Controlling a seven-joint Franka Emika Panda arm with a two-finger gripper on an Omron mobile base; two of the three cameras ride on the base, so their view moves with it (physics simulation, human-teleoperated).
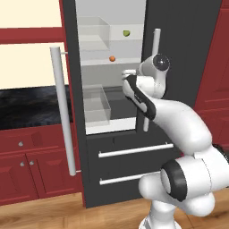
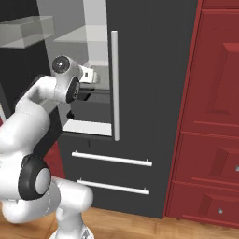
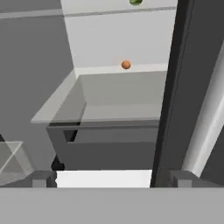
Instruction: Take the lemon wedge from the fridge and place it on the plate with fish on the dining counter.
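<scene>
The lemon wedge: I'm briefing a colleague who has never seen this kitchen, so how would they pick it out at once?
Find the tall dark-grey fridge, its left door swung open on a pale interior. On the upper shelf, right of a clear bin, lies the lemon wedge. It is a tiny yellow-green chunk, unlike the small orange ball one shelf below.

Fridge open; lemon wedge upper shelf, orange ball shelf below.

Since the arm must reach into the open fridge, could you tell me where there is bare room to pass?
Free: the shelf stretch right of the orange ball, and the shelf around the lemon wedge. Crowded: the left side, taken by a clear bin. The open end effector sits at the doorway.
</scene>
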